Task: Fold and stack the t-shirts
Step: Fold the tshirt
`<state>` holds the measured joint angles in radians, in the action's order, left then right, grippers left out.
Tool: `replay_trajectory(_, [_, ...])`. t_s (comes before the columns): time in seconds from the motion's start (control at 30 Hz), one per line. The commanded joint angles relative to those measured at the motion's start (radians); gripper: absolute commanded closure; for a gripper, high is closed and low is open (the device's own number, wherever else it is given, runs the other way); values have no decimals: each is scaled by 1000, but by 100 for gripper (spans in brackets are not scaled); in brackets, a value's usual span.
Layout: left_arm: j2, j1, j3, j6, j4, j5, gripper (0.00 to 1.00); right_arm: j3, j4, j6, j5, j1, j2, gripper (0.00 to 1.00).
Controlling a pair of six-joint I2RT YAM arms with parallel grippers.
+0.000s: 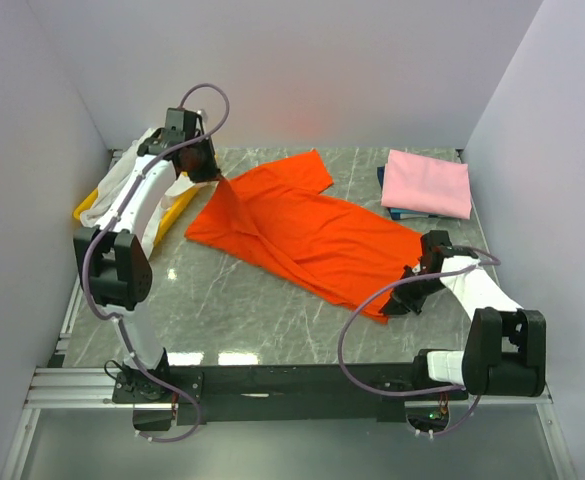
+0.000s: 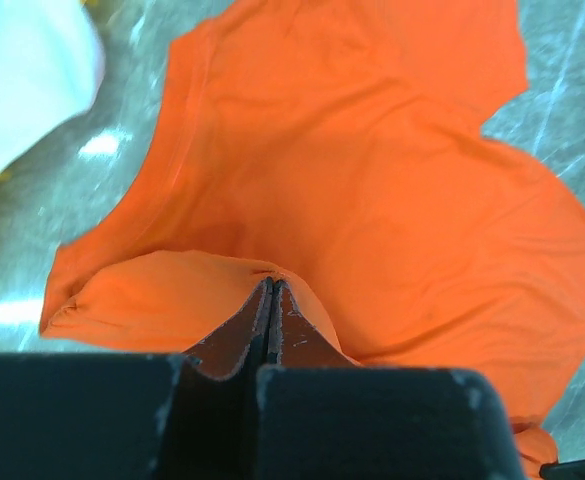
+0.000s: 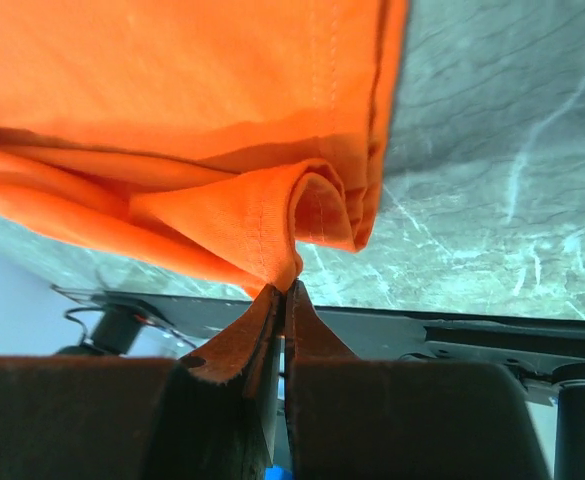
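I have the left gripper [image 1: 216, 179] pinched on the orange shirt [image 1: 312, 232] at its far-left edge and the right gripper [image 1: 410, 273] pinching its near-right hem, where this light, limp cloth sags between them.

This is a robotics lab test cell. Plain pale panel walls [image 1: 272, 70] box in a grey marble-patterned surface [image 1: 252, 300] at 9, 12 and 3 o'clock. At 6 o'clock an aluminium rail [image 1: 82, 385] carries the bolted bases of the left arm [image 1: 142, 195] and right arm [image 1: 492, 300], with cables [image 1: 344, 345] looping loose off them. Props are laid out: an orange-red t-shirt [image 1: 312, 235] at the centre and a yellow tray [image 1: 87, 208] at 10 o'clock.
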<state>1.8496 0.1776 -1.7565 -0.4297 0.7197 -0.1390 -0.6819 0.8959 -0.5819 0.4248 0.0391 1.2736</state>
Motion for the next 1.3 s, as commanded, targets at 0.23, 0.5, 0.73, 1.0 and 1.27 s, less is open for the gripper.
replay_trajectory(0.23, [117, 28, -185, 54, -45, -80, 100, 25, -12, 37, 41, 148, -46, 100])
replay_trajectory(0.5, [229, 43, -264, 60, -54, -100, 100, 16, -67, 40, 63, 176, 27, 100])
replay_trajectory(0.73, [276, 46, -290, 13, -69, -53, 100, 13, -89, 50, 25, 191, 64, 100])
replay_trajectory(1.0, [243, 46, -245, -49, -137, -14, 100, 4, -89, 48, 29, 211, 47, 100])
replay_trajectory(1.27, [286, 46, -264, -69, -143, -27, 100, -14, -120, 65, 34, 223, 110, 100])
